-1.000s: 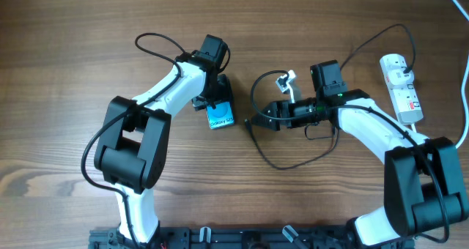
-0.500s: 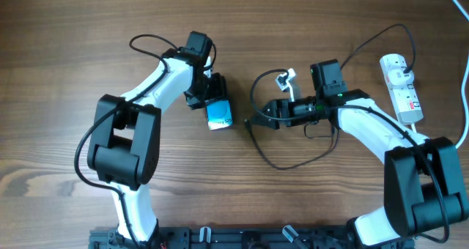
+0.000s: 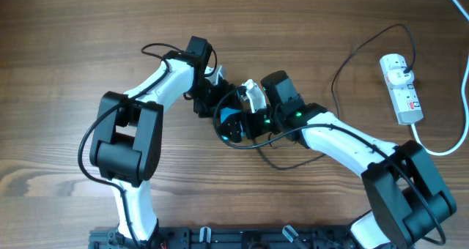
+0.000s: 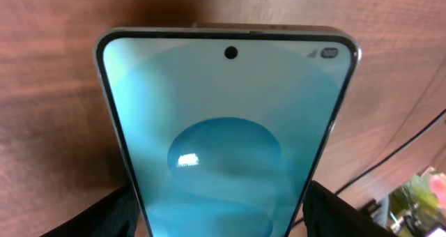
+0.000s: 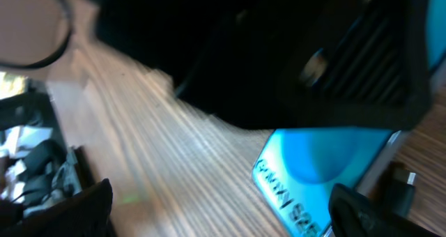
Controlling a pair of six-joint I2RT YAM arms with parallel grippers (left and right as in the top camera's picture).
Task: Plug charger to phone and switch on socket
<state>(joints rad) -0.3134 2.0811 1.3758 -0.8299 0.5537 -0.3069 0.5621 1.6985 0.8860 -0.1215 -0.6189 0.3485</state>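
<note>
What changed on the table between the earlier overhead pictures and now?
The right end effector swung left across the table to the phone. The left end effector kept its hold on the phone, carrying it slightly right. The socket stayed in place.

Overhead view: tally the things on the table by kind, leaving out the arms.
Phone: 1
Power strip: 1
Black cable: 1
White cable: 1
Total: 4
</note>
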